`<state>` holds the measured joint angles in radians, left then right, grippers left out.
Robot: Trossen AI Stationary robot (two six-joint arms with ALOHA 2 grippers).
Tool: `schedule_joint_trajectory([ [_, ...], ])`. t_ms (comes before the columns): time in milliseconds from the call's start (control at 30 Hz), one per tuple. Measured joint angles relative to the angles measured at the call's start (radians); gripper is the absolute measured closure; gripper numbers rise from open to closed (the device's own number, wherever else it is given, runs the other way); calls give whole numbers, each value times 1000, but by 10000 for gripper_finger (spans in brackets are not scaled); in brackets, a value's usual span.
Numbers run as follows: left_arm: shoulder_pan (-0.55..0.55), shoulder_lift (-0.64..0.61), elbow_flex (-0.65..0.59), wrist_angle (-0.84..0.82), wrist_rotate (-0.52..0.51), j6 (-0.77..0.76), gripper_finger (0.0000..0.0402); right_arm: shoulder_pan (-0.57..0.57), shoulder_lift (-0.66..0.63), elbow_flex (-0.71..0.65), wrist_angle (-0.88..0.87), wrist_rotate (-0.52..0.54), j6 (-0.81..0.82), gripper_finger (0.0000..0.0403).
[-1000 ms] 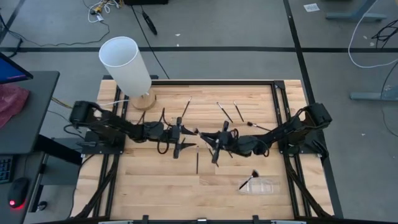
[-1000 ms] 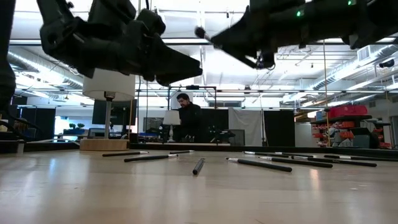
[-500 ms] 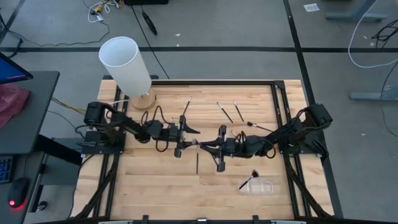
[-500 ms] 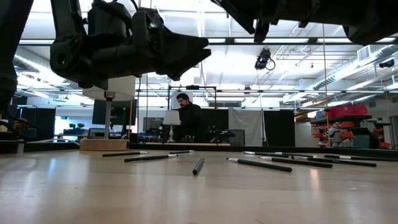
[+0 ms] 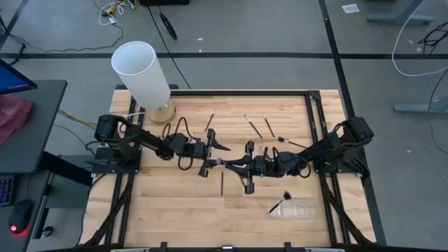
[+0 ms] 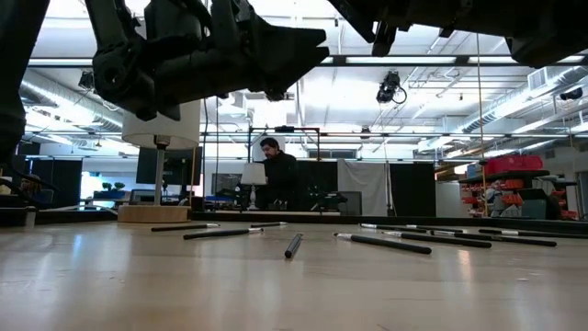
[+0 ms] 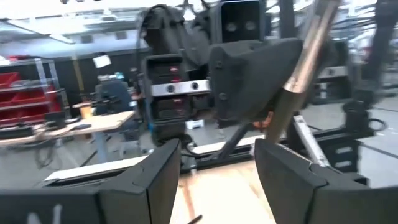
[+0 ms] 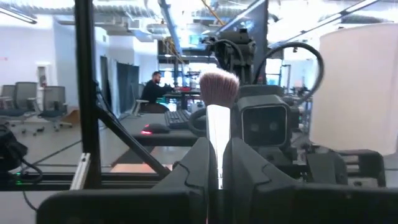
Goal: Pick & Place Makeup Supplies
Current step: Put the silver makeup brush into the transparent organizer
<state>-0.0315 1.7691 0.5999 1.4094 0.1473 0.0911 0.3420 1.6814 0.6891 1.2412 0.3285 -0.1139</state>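
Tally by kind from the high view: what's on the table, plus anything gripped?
Loose brushes: 6
Held brush, in right gripper: 1
White cylinder: 1
Clear pouch: 1
Total: 9; the arms may hide more.

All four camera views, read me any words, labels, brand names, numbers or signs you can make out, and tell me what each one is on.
No readable text in any view.
Floor tag: markings too small to read.
Monitor: shows only a blue screen, nothing legible.
Red shelving in the room: no label can be made out.
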Motion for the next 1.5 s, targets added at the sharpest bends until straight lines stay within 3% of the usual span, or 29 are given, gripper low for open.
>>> schedule_joint_trajectory([
  [333, -39, 0, 46, -69, 12, 78, 191, -1, 0, 0, 51, -34, -47, 371],
  [900, -92, 0, 157, -110, 17, 51, 195, -19, 0, 2, 106, -37, -142, 371],
  [1033, -91, 0, 159, -108, 12, 51, 224, -19, 0, 2, 111, -38, -164, 371],
  [1300, -90, 0, 159, -90, 3, 51, 318, -24, 0, 3, 109, -37, -169, 371],
  [1500, -90, 0, 159, -82, 23, 55, 353, -24, 0, 3, 105, -34, -180, 371],
])
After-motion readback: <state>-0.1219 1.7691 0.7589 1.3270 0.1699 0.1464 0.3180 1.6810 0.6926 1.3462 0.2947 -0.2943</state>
